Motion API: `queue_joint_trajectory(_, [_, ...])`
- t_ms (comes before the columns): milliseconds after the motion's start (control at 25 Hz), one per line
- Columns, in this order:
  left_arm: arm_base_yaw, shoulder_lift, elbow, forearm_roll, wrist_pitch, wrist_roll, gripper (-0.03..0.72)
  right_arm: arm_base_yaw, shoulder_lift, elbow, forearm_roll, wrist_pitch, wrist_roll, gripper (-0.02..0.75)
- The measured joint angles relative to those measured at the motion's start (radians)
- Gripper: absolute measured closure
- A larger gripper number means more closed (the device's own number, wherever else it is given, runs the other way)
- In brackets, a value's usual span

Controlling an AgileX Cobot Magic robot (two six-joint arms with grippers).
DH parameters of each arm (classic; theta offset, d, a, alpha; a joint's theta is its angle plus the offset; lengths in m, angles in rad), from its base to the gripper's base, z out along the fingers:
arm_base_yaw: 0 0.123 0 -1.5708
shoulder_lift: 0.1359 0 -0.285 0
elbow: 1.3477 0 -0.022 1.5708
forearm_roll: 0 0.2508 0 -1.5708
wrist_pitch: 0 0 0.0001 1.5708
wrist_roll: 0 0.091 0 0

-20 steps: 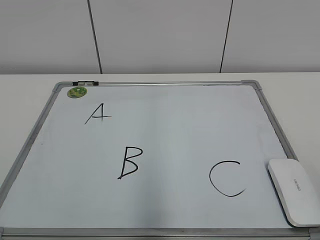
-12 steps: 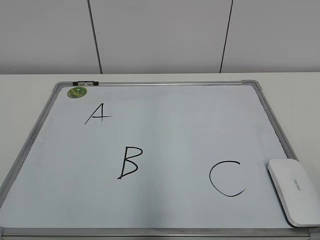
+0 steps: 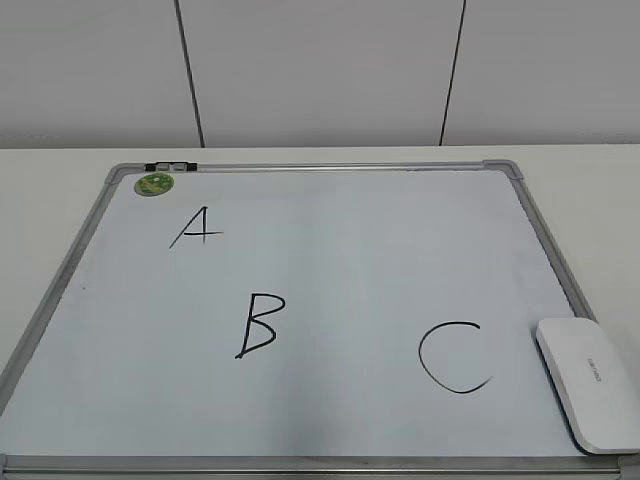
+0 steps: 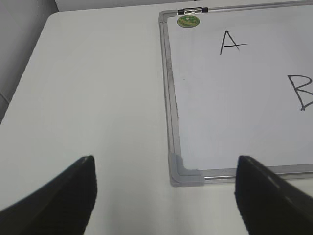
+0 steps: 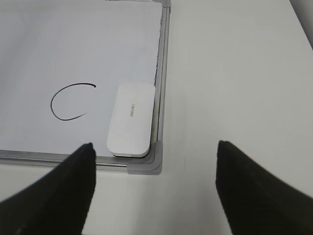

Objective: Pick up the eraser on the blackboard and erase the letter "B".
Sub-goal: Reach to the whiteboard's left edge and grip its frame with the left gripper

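Observation:
The blackboard is a white board with a silver frame lying flat on the table. It bears a black "A", the letter "B" in the middle and a "C". The white eraser lies on the board's near right corner; it also shows in the right wrist view. My right gripper is open and empty, hovering near the board's corner in front of the eraser. My left gripper is open and empty above the near left corner. Neither gripper shows in the exterior view.
A small green round magnet sits at the board's far left corner, next to a black and silver clip on the frame. The white table extends left and right of the board. A grey panelled wall stands behind.

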Motion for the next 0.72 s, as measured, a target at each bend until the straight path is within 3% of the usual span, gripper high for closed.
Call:
queue_joint_trajectory(280, [0.000,0.188,-0.117,-0.024,-0.011,0.000,0.045,0.000,0.000,0.000,0.000,0.000,0.000,0.151])
queue_joint_trajectory(720, [-0.022,0.720,-0.233,-0.024,-0.210,-0.001,0.057,0.000,0.000,0.000,0.000,0.000,0.000,0.151])
